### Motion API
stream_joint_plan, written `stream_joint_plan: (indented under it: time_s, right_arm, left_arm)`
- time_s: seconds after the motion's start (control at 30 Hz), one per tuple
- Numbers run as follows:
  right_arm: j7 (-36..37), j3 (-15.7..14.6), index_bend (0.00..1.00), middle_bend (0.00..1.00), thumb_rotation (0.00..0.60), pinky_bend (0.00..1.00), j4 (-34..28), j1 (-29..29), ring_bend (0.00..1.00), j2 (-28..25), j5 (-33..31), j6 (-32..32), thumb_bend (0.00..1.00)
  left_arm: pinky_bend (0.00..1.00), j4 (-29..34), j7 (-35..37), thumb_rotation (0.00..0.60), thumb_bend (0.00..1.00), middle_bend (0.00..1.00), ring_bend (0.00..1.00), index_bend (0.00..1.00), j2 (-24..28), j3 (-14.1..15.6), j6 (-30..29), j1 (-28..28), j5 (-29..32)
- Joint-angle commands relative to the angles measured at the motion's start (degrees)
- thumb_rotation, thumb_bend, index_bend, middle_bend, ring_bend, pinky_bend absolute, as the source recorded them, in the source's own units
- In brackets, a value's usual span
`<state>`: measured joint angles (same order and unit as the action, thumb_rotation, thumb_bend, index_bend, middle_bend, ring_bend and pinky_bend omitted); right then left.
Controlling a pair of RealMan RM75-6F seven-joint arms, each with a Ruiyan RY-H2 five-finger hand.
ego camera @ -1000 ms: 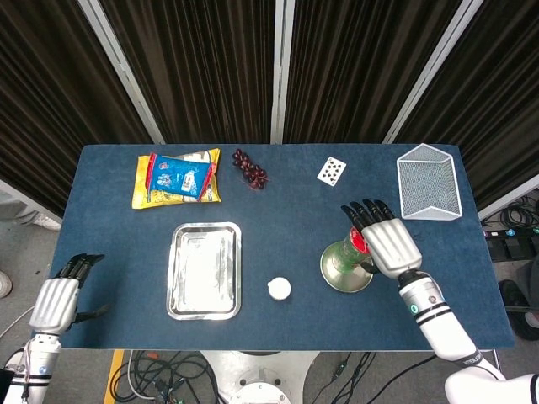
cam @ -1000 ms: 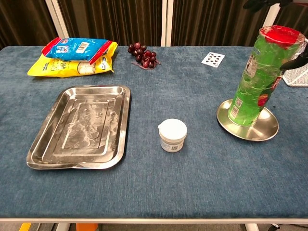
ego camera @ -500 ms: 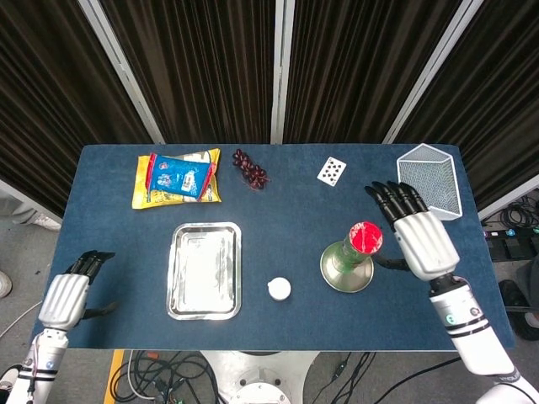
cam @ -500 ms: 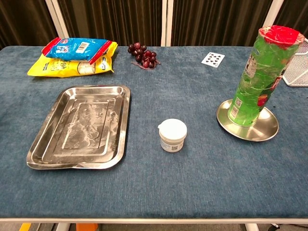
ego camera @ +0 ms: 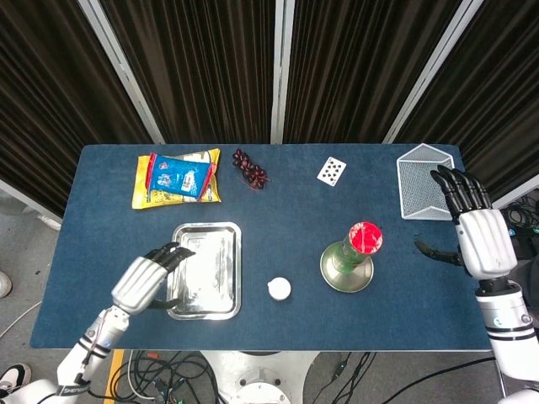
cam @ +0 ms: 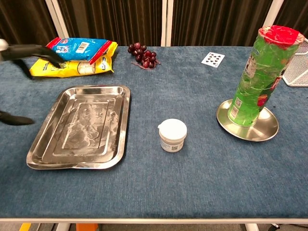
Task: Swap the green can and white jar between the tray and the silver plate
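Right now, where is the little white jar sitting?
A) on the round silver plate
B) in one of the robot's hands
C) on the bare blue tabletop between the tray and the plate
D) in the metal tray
C: the white jar stands alone on the blue table, apart from the tray on one side and the silver plate, which holds the green can, on the other.

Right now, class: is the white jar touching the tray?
Apart. In the chest view a strip of blue table cloth shows plainly between the white jar and the tray's right rim; the head view shows the same gap.
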<state>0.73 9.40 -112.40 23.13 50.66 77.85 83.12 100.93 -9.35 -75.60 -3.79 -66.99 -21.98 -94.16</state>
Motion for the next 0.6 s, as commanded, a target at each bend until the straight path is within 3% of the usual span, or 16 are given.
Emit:
stream_joint_plan:
  time_s: [0.03, 0.2, 0.37, 0.6]
  right_arm:
    - [3.6, 1.1, 0.0, 0.03, 0.6, 0.05, 2.6, -1.2, 0.0, 0.2, -2.3, -0.5, 0.0]
    - [8.9, 1.7, 0.0, 0.03, 0.6, 0.05, 5.9, -3.3, 0.0, -0.1, -3.3, -0.3, 0.0]
    - [11.8, 1.8, 0.0, 0.03, 0.6, 0.05, 8.0, -4.4, 0.0, -0.1, -3.1, -1.0, 0.0]
    - [12.6, 1.5, 0.0, 0.04, 0.6, 0.05, 9.6, -5.0, 0.0, 1.3, -0.8, -1.6, 0.0]
  left_arm:
    - [0.34, 1.3, -4.4, 0.6, 0.03, 0.18, 0.12, 0.18, -2.9, -2.7, 7.1, -6.9, -1.7]
    - [0.34, -1.0, -8.1, 0.6, 0.03, 0.18, 0.12, 0.19, -7.8, -4.4, 13.8, -13.9, -1.9]
    - [0.35, -5.0, -9.3, 0.6, 0.06, 0.19, 0.12, 0.19, -12.6, -5.5, 16.3, -18.1, -1.3]
    - [0.35, -11.6, -9.1, 0.6, 0.1, 0.2, 0.12, 0.2, -17.2, -4.6, 19.3, -22.3, -0.1]
